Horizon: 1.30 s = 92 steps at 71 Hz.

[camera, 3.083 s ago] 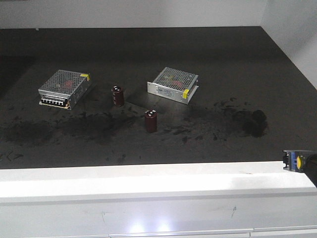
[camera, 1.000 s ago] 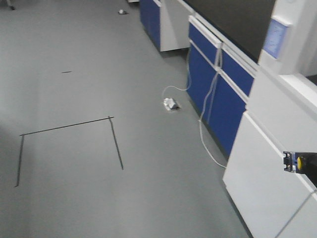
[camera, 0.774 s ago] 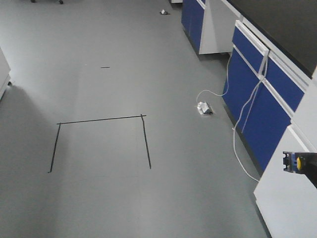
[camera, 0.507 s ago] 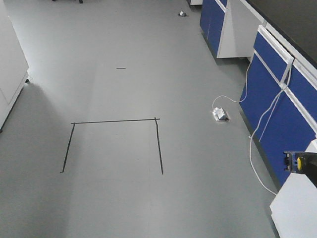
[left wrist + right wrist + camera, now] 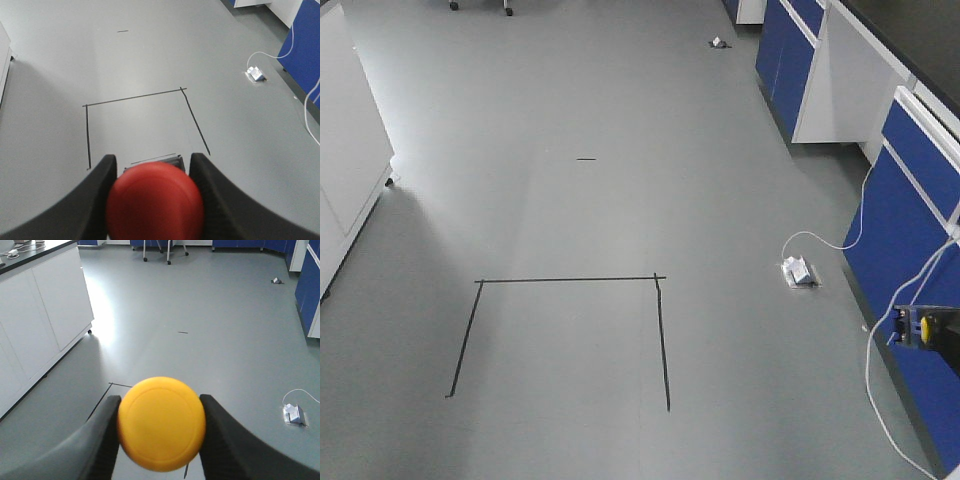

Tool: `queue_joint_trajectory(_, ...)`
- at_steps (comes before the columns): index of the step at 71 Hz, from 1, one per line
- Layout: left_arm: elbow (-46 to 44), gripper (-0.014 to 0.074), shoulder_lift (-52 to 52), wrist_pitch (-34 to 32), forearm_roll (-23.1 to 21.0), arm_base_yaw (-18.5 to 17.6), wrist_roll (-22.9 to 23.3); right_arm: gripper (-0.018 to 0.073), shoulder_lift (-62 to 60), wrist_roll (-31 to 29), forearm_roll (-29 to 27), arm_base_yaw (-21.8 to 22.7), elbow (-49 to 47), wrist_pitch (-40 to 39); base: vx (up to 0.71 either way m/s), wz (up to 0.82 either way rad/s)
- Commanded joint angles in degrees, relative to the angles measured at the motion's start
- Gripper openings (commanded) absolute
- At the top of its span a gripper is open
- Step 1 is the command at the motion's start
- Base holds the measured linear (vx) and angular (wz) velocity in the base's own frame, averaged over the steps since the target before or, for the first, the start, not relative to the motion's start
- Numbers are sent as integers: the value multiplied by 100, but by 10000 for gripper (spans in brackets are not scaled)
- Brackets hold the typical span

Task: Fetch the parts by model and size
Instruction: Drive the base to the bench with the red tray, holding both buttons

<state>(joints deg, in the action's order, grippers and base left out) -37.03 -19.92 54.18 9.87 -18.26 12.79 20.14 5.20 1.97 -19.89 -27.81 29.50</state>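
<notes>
My left gripper [image 5: 153, 167] is shut on the red mushroom-cap switch [image 5: 155, 202], whose dark base shows just behind the cap in the left wrist view. In the right wrist view, the yellow-cap switch [image 5: 161, 422] sits clamped between the fingers of my shut right gripper [image 5: 160, 402]. At the right edge of the front view that yellow switch [image 5: 923, 327] shows small on its dark base, held by the right gripper [image 5: 948, 345], which is mostly cut off. The left gripper is outside the front view. Both switches hang over grey floor.
A black tape outline [image 5: 661, 330] marks a square on the grey floor. Blue-fronted cabinets [image 5: 920, 165] line the right side, with a white cable [image 5: 876, 385] and a socket box [image 5: 798, 271] on the floor beside them. A white cabinet [image 5: 350, 150] stands at the left.
The front view has swung from the dark benchtop to the open floor. The tape square and blue cabinets have slid right and downward in view. Both grippers keep their switches.
</notes>
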Motion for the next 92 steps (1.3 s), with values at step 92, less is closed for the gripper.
queue_joint_trajectory(92, -140, 3, -71, -373, 35, -14, 9, -10, 38, -41, 42, 24, -146, -417, 61, 0)
